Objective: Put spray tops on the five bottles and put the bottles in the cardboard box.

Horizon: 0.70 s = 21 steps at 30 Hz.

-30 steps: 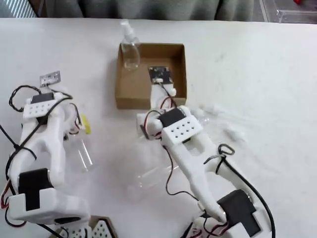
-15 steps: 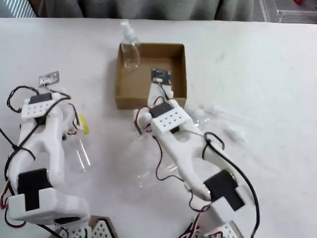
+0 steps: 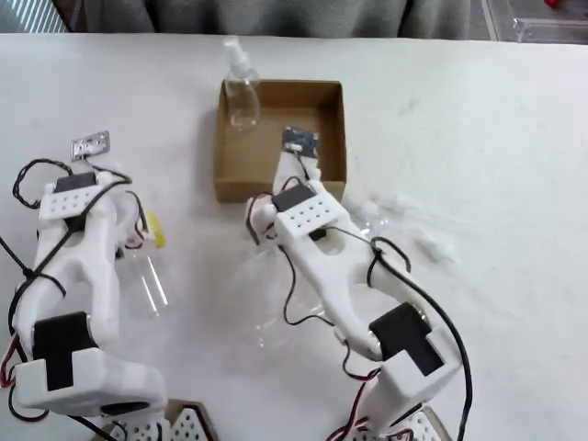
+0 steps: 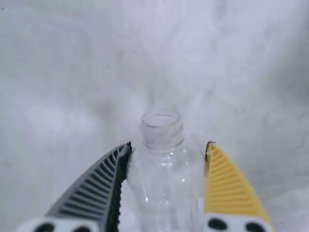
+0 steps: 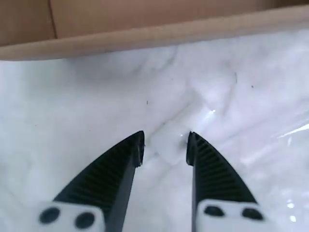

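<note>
The right arm is swinging left and farther out, bringing the right gripper [image 5: 164, 141], jaws parted with nothing discernibly held, just beside the near wall of the cardboard box [image 3: 241, 188]. The left gripper [image 4: 166, 147] is staying clamped on an uncapped bottle [image 4: 161, 126] at near left. One capped bottle [image 3: 242, 96] is leaning in the box's far left corner, so capping looks to be still pending.

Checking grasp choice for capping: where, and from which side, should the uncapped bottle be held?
Grip the uncapped bottle on its wide body below the shoulder, from its base end, a finger on each side, as the left end effector does. That leaves the open neck free for capping.
</note>
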### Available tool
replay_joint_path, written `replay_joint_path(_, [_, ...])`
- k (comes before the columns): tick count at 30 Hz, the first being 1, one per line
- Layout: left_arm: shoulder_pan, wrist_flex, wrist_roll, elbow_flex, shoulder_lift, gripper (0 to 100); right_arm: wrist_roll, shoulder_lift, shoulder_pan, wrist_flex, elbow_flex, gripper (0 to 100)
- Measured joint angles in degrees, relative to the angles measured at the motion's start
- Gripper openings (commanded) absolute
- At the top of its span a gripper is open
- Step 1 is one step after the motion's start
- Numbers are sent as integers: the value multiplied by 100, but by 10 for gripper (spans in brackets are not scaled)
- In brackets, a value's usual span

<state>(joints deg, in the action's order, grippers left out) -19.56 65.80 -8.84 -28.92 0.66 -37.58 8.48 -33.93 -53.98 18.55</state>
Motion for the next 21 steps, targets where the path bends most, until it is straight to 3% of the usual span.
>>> replay_joint_path(10, [0, 0, 0, 0, 0, 83, -35, 18, 97, -993, -448, 131])
replay_joint_path(21, [0, 0, 0, 0, 0, 83, -404, 475, 141, -774, -721, 131])
